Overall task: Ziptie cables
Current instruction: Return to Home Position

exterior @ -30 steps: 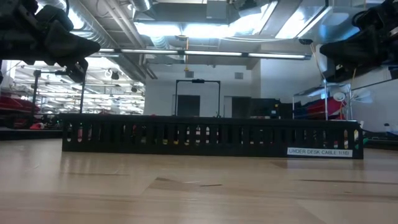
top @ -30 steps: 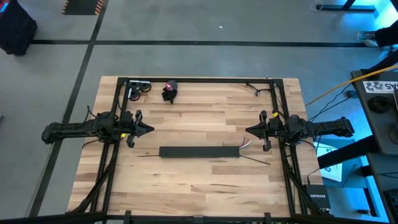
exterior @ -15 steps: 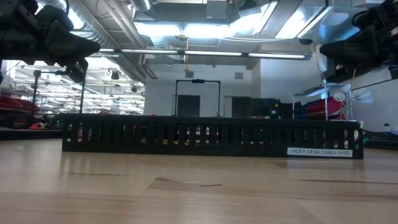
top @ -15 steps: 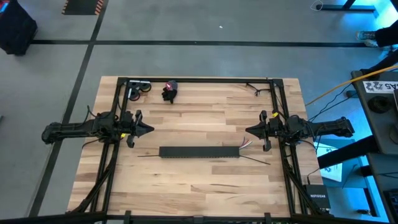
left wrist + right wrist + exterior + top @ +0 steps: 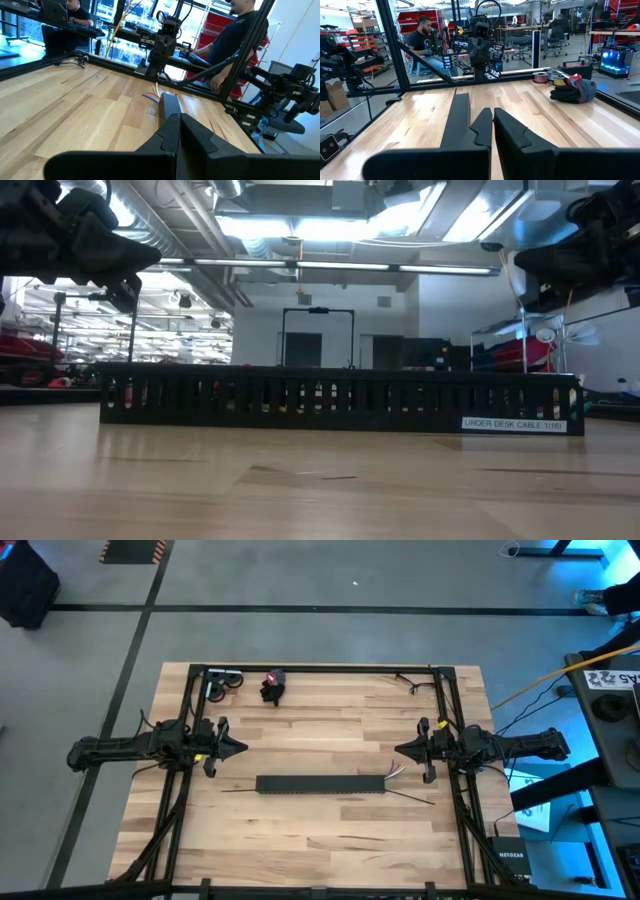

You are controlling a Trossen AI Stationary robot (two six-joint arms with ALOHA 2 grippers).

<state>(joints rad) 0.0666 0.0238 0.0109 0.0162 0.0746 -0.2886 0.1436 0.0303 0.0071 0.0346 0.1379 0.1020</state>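
Both arms are clear of the work. The left pincer (image 5: 237, 748) hovers at the counter's (image 5: 320, 840) 9 o'clock side and the right pincer (image 5: 400, 750) at 3 o'clock, each pointing in at the middle. Each has its fingers pressed together on nothing; the wrist views show barely a slit between them.

Between the two, a shade toward 6 o'clock from centre, lies the black duct (image 5: 320, 785), running 9 to 3, with its cover on as far as I can judge. And there are the cables (image 5: 396, 772): most of their length is tucked inside the duct. Only a small tuft of coloured ends fans out of its 3 o'clock end toward 1 o'clock, near the right pincer but not touching it. A thin dark strip (image 5: 412, 798) lies on the wood just past that end, toward 5 o'clock.

Those wires look light and floppy, thin and smooth-jacketed. I'd guess they slip and splay if pinched at the tips. The place to take hold is where they gather at the duct's mouth, low and close, with a narrow grip. Tug one strand and it would likely slide out alone. The duct looks stiff but light enough to skate on the wood if nudged. To my eye the tying is not done, and the work is still ahead.
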